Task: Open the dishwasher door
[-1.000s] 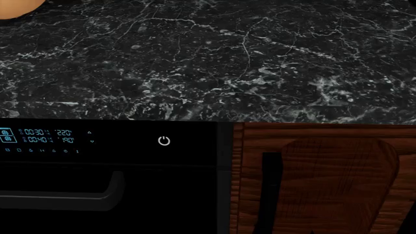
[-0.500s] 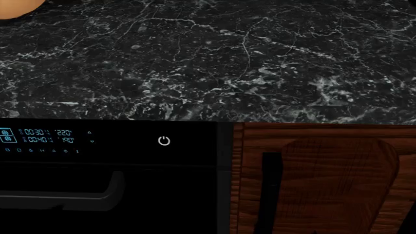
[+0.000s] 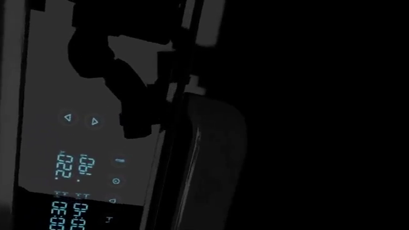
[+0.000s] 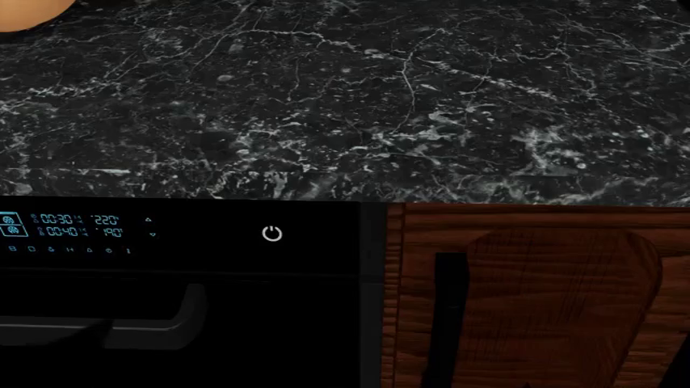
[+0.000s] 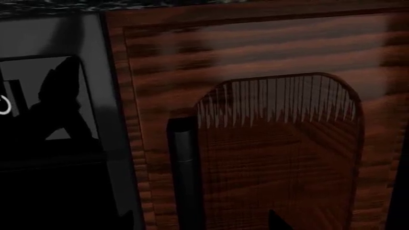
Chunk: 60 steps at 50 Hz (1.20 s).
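The dishwasher door (image 4: pixel 216 283) is a glossy black panel at the lower left of the head view, shut, with a cyan readout (image 4: pixel 76 225), a white power symbol (image 4: pixel 271 234) and a dark grey bar handle (image 4: pixel 151 327). The left wrist view is very close to it: the readout (image 3: pixel 73 167) and the handle (image 3: pixel 208 158) show, with a dark gripper reflection on the panel. The jaws themselves are lost in blackness. My right gripper (image 5: pixel 198 223) shows only two dark tips set apart, either side of the cabinet's black handle (image 5: pixel 185 172). Neither gripper shows in the head view.
A black marble counter (image 4: pixel 345 97) overhangs the fronts. A red-brown wood cabinet door (image 4: pixel 539 299) with a black vertical handle (image 4: pixel 444 315) stands right of the dishwasher. An orange object (image 4: pixel 27 12) sits at the counter's far left corner.
A darker patch now lies over the left part of the dishwasher handle in the head view. Nothing else has moved and the door is still shut.
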Motion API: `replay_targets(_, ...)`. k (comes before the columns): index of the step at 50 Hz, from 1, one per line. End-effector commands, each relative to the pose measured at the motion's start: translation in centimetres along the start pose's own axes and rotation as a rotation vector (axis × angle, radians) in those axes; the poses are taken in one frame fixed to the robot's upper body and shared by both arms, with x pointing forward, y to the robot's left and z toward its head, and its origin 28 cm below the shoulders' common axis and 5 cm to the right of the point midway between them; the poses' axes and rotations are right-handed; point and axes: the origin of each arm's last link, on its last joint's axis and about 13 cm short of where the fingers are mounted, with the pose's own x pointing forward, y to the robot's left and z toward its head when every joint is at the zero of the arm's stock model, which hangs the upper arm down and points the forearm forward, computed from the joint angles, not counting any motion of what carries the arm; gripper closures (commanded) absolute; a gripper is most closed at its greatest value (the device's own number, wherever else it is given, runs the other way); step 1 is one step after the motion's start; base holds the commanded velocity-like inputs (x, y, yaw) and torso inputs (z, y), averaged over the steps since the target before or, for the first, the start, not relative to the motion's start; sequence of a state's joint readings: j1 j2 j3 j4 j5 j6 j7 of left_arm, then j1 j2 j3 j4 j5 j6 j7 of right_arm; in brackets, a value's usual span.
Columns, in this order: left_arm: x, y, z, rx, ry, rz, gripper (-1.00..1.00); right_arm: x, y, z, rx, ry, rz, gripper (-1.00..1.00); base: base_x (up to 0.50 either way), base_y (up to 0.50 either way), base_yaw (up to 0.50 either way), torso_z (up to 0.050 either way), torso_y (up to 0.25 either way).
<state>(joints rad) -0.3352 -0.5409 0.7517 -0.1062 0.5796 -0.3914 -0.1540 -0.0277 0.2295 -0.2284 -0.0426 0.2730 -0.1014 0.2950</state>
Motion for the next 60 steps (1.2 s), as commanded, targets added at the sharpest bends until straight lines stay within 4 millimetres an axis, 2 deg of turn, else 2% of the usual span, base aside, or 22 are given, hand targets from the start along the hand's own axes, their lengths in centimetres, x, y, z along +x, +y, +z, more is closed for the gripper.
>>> replay_targets(1, 1.3, 0.1, -0.4, 0.017, 0.004, -0.008, -1.00, 0.0, 0.0, 0.0, -0.001, 0.000, -0.003, -1.00, 0.00, 0.00, 0.00, 0.000, 0.000)
replay_targets(32, 5.0, 0.8, -1.8, 0.127, 0.031, -0.028, -1.00, 0.0, -0.1, 0.0, -0.004, 0.000, -0.006, -1.00, 0.00, 0.00, 0.00, 0.000, 0.000)
replay_targets(50, 6.1, 1.4, -2.0, 0.149, 0.033, -0.031, -1.00, 0.3, -0.1, 0.3, -0.006, -0.005, -0.007, -1.00, 0.00, 0.00, 0.00, 0.000, 0.000)
replay_targets(51, 6.1, 1.4, -1.9, 0.149, 0.030, -0.031, 1.00, 0.3, -0.1, 0.3, -0.007, -0.004, -0.007, -1.00, 0.00, 0.00, 0.00, 0.000, 0.000)
replay_targets(60, 6.0, 1.4, -2.0, 0.154, 0.022, -0.030, 1.00, 0.1, -0.1, 0.3, -0.004, -0.004, -0.012, -1.00, 0.00, 0.00, 0.00, 0.000, 0.000)
